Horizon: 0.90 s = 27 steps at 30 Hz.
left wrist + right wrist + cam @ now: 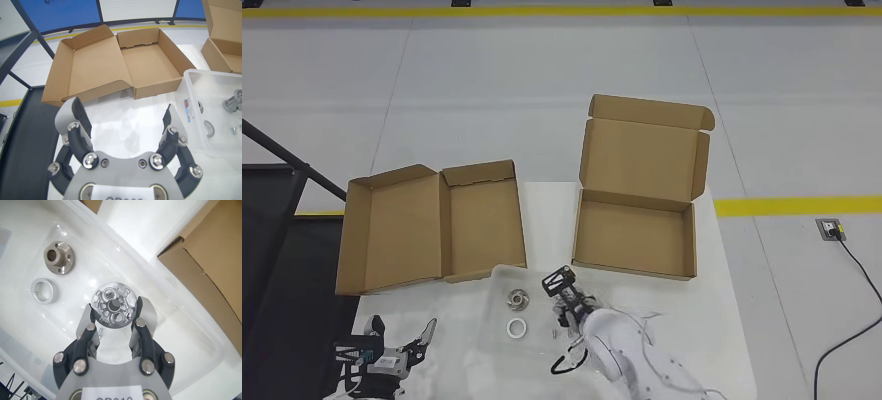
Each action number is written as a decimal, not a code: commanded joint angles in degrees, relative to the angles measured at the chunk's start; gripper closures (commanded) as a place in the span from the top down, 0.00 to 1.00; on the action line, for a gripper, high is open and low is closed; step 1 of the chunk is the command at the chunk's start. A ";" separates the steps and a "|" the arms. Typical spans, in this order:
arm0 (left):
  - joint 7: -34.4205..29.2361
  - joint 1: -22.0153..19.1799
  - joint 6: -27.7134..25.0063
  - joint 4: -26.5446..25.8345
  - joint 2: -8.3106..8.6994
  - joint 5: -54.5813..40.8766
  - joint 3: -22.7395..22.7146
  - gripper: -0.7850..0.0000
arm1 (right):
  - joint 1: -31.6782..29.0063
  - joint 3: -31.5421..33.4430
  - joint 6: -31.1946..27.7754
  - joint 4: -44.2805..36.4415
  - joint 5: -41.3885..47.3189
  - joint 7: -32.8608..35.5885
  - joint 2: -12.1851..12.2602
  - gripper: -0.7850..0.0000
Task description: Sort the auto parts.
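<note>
Hub (113, 305) sits clamped in right end effector (115, 309) over clear bin (132, 256); left end effector (122, 106) hovers spread wide at seven o'clock on tabletop (722, 320).

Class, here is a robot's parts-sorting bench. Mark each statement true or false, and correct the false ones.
1. The right gripper is shut on a round cast part. True.
2. The left gripper holds a metal ring. False: it is open and holds nothing; the metal ring lies in the clear bin.
3. The flanged hub lies in the bin beside the ring. True.
4. Both cardboard boxes already hold parts. False: the left box and the right box stand open with nothing inside.
</note>
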 commanded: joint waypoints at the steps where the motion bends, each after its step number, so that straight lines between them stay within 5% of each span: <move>1: 0.00 0.00 0.00 0.00 0.00 0.00 0.00 1.00 | -1.47 1.37 -2.16 -3.23 0.54 -0.22 0.44 0.00; 7: 0.00 0.00 0.00 0.00 0.00 0.00 0.00 1.00 | -6.00 7.27 -8.80 -14.96 1.55 -0.73 2.10 0.00; 13: 0.00 0.00 0.00 0.00 0.00 0.00 0.00 1.00 | -5.53 11.15 -7.65 -20.66 -2.42 -1.46 2.63 0.00; 27: 0.00 0.00 0.00 0.00 0.00 0.00 0.00 1.00 | 13.97 10.95 -1.25 9.86 2.72 -8.62 -0.41 0.00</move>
